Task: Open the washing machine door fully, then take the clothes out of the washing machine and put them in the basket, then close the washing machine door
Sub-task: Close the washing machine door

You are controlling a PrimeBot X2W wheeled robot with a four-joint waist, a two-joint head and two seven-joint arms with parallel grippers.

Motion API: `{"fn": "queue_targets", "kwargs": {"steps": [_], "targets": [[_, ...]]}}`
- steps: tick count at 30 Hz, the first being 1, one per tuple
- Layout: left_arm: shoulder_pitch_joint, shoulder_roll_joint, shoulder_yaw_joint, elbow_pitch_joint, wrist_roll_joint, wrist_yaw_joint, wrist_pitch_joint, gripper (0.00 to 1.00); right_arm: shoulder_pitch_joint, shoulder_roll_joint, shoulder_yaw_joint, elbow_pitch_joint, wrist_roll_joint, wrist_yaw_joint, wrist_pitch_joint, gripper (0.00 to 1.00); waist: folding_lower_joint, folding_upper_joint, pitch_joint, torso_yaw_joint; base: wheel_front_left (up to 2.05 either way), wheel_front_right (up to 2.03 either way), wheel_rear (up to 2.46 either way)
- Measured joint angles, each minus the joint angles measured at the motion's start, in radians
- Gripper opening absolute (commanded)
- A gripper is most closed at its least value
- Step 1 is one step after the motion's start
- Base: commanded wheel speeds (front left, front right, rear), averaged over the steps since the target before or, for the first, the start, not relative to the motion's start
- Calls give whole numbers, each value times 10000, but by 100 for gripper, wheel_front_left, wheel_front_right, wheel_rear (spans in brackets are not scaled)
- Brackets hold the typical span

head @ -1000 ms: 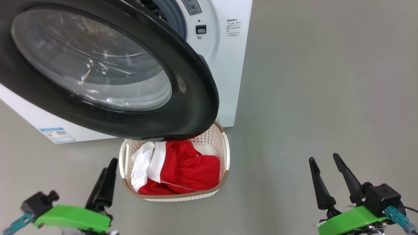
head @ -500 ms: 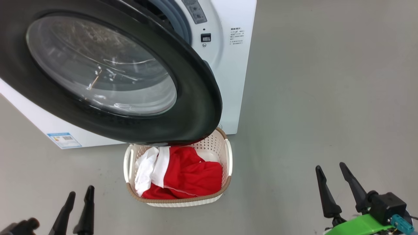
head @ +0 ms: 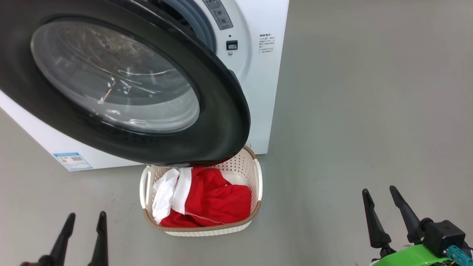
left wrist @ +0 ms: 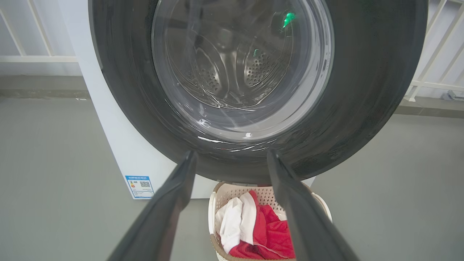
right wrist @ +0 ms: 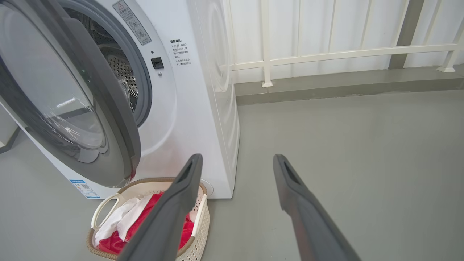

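Here, clothes (head: 214, 201) lie in basket (head: 207, 227); left tool (head: 86, 214) and right tool (head: 379, 189) gape empty; next, push door (head: 221, 111) shut

I can't read any word or number here; all the print is too small. Low on the washing machine (left wrist: 119, 152), ahead and to the left of my left hand (left wrist: 232, 153), sits a blue-edged sticker (left wrist: 140, 187) with a QR code. Up and to the left of my right hand (right wrist: 237, 157), the white front carries a block of small printed lines (right wrist: 178, 50) and a grey strip label (right wrist: 131, 22) with a warning triangle.
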Motion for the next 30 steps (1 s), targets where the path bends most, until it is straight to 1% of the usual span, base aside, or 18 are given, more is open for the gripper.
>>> {"fn": "queue_targets", "kwargs": {"steps": [4,7,22,23,24,25,26,30], "targets": [[245,-337,201,-286,706,0,0,100,2,4,-96,-33,0,0,0,100,0,0,-24,-5,0,0,0],[336,-529,290,-282,807,0,0,100,39,6,-102,-29,0,0,0,100,0,0,-63,1,0,0,0],[336,-585,382,-274,861,0,0,100,162,15,-92,-19,0,0,0,100,0,0,-208,14,0,0,0],[336,-602,370,-274,861,0,0,100,163,15,-75,-21,0,0,0,76,0,0,-212,33,0,0,0],[336,-625,351,-274,861,0,0,100,163,13,-33,-19,0,0,0,47,0,0,-214,56,0,0,0],[336,-652,324,-272,861,0,0,100,163,12,59,-15,0,0,0,15,0,0,-215,85,0,0,0],[336,-692,286,-268,861,0,0,100,162,10,188,-6,0,0,0,0,0,0,-214,120,0,0,0],[330,-823,-84,-213,857,0,0,100,112,17,604,65,12,0,0,0,0,0,-181,409,0,0,0]]}}
